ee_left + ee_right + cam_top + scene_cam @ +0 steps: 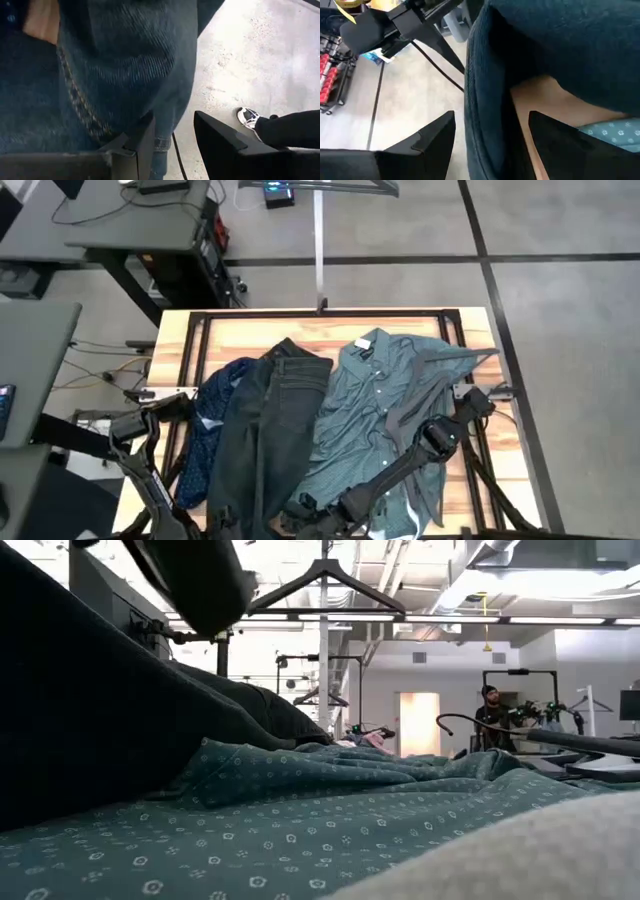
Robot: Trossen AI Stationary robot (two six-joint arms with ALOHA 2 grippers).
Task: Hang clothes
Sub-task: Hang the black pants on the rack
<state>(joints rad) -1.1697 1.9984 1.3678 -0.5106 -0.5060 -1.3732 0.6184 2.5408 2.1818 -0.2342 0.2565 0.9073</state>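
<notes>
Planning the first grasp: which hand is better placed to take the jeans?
Probably the right hand: open, with the jeans' folded edge between its fingers. The left hand, also open, has mostly floor in its gap.

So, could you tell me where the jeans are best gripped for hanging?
Probably at the waistband, the thick folded band at the far end of the jeans, coming straight down from above: it lies flat and uncovered between the navy shirt and the teal shirt.
</notes>
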